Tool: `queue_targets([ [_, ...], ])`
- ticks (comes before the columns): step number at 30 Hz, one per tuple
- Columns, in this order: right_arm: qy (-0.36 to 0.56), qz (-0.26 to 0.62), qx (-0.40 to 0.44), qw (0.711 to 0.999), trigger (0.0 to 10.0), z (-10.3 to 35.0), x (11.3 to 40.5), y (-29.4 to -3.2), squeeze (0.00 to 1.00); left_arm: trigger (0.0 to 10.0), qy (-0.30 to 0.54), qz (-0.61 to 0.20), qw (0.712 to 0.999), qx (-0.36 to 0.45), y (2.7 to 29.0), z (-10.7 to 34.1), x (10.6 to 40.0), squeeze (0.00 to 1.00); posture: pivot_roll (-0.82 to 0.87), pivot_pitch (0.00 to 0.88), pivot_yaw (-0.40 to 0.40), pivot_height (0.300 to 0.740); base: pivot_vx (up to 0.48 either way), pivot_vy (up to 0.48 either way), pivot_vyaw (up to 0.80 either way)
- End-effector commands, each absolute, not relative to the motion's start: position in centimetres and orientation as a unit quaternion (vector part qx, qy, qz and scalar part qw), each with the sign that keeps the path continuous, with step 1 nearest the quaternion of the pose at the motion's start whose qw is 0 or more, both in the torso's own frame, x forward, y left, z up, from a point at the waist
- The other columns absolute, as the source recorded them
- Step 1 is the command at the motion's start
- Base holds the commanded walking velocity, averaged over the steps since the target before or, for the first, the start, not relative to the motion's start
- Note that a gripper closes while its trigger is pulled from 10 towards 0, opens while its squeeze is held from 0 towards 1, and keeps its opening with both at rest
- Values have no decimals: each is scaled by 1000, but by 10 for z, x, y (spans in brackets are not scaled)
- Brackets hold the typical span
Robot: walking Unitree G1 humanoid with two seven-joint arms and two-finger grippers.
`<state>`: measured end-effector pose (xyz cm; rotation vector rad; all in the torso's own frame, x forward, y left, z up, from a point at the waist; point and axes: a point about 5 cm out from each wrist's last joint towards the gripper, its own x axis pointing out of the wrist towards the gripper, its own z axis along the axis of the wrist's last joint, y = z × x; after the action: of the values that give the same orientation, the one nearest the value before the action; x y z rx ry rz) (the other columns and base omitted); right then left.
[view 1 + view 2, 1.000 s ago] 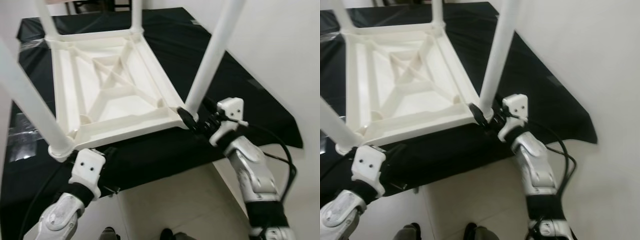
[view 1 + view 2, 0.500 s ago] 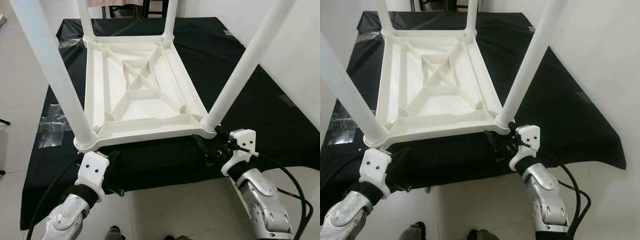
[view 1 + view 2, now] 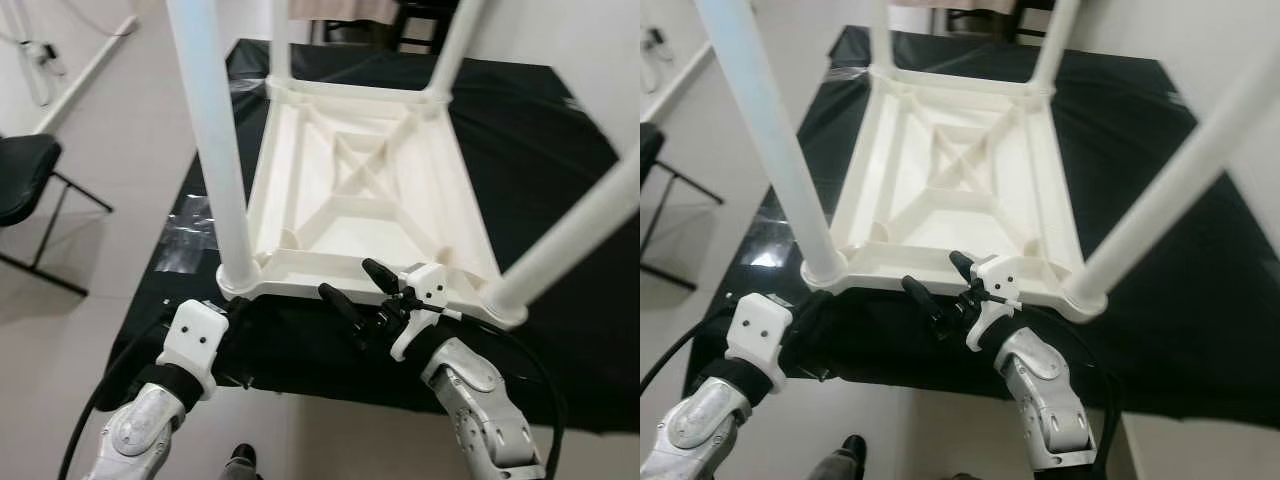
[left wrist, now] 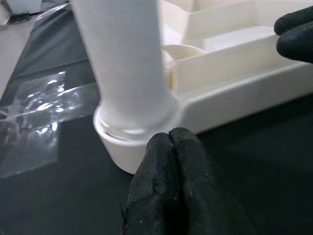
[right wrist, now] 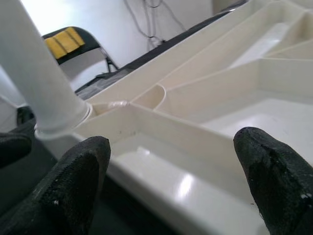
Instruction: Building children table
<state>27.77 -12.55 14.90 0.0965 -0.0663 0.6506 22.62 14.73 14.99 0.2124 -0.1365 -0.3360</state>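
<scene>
Head cams look down at table (image 3: 360,190); wrist cams close up.

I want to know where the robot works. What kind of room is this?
Probably a workroom or office, not a cosy home room. There is a bare tiled floor, a black folding chair at the side, and a white table lying upside down on a black cloth.

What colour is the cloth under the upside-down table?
Black. The cloth under the white table shows best in the left eye view.
</scene>
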Motion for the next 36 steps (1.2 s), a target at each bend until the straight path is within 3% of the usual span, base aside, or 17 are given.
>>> queue_targets([
  [1,-35,323,63,944,10000,151,275,-126,0,10000,-59,-172,977,113,146,146,227,0,90,193,-113,740,0,0,0],
  [17,-24,325,60,943,10000,150,276,-126,0,10000,-58,-212,970,105,139,149,226,0,90,197,-119,740,0,0,0],
  [20,-27,339,66,938,10000,152,274,-126,0,10000,-53,-240,965,92,135,149,222,0,90,197,-119,740,0,-444,0],
  [26,-20,403,62,913,10000,155,266,-129,0,10000,-49,-277,956,80,129,150,217,0,89,199,-117,740,0,-454,0],
  [36,-17,471,42,881,10000,169,259,-137,0,10000,-56,-273,956,96,129,155,216,0,89,203,-116,740,0,0,0],
])
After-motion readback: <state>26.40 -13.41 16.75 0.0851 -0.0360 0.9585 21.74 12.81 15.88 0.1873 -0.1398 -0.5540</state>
